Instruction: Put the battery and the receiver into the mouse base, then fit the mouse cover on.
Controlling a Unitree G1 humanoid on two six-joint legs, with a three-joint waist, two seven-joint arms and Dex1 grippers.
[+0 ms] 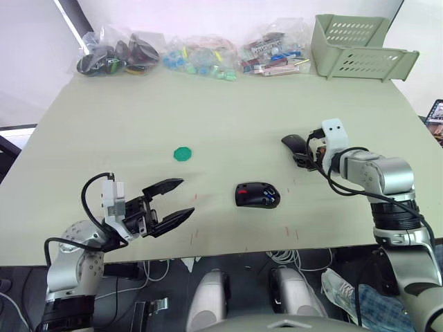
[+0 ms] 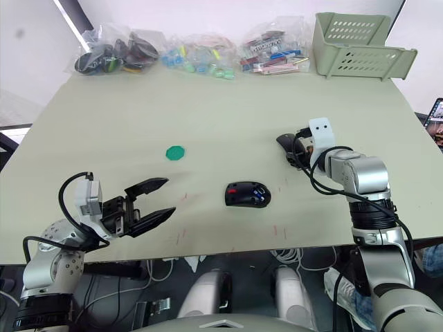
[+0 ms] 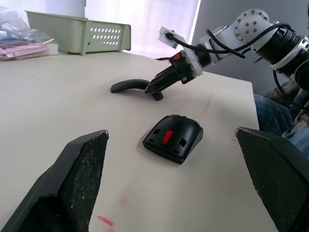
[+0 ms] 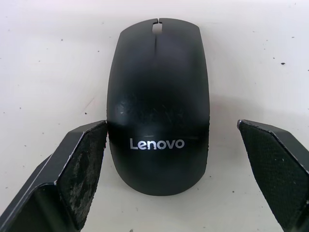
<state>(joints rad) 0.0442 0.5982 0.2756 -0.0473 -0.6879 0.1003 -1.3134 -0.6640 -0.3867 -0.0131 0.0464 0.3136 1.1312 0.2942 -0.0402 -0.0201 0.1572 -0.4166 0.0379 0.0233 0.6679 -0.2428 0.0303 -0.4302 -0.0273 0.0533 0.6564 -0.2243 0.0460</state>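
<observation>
Mouse cover (image 4: 158, 106) lies flat on the table (image 1: 208, 117) on the robot's right side, straddled by the spread fingers of the right gripper (image 4: 171, 179), which has not closed on it; one finger (image 4: 82, 169) sits just beside the shell's edge while the other stands clear, so the grip looks off-centre. If the jaws close from here, the near finger would likely meet the glossy shell first and push it sideways, or the curved sides could squirt out from between the pads, since the shell is low and smooth and offers little to pinch. Pressing down too hard could also pin it against the table instead of lifting it.

Inward from there, the mouse base (image 1: 257, 195) rests near the front middle of the table, well apart from the cover, its open top showing red parts and something blue that may be the battery; I cannot tell whether the receiver is seated. Fitting the cover before both are in would leave the job undone, and a tilted cover would not click home.

The left gripper (image 1: 169, 202) hovers open and empty near the front left edge, with nothing steadying the base, so it could slide when the cover is pressed on. A green disc (image 1: 182, 153) lies beyond it, out of the way
</observation>
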